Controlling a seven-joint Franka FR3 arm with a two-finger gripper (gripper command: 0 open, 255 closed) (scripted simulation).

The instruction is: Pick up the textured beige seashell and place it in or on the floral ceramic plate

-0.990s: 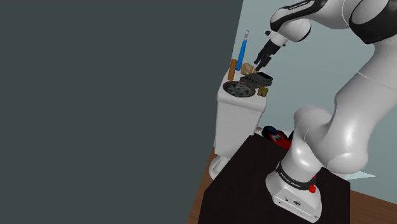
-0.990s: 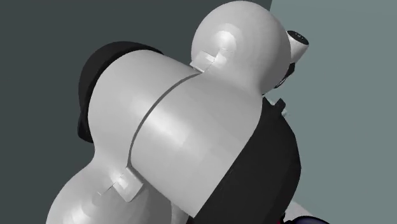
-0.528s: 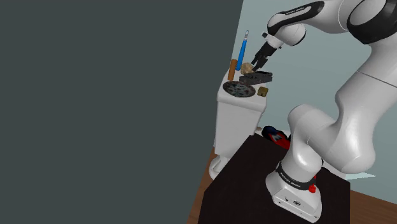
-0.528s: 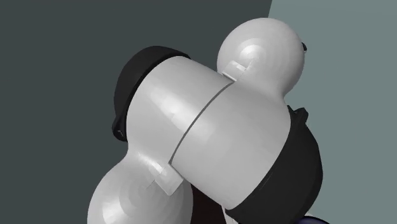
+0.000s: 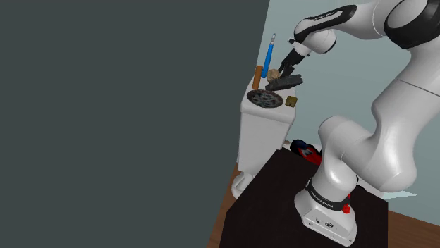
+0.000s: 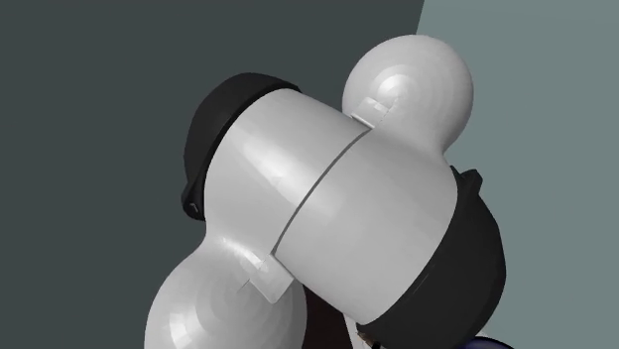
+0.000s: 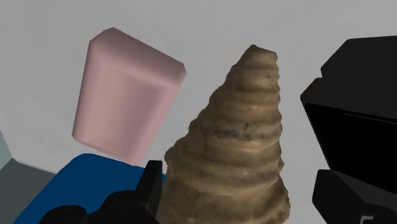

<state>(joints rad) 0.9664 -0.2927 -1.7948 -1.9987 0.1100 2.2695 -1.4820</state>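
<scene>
The ridged beige cone seashell [image 7: 236,146] stands between my gripper [image 7: 235,200] fingers. One finger [image 7: 153,186] is against its side, and a gap shows between the shell and the other finger [image 7: 350,197]. In the shoulder view the seashell [image 5: 274,73] sits at the back of a white cabinet top [image 5: 278,111], with my gripper [image 5: 284,68] right at it and open. The round dark patterned plate [image 5: 266,98] lies in front of the shell, nearer the cabinet's front edge.
A black flat object [image 5: 286,83] lies tilted beside the shell. A blue tool [image 5: 269,55] and brown cylinder [image 5: 258,72] stand behind the plate, with a small brown item [image 5: 290,101] to the right. A pink block [image 7: 127,95] stands past the shell. The arm's joints [image 6: 327,208] block the second exterior view.
My gripper has moved toward the shoulder view's left and closed in around the seashell. The black flat object has tipped up at one end. The shell has stayed in place.
</scene>
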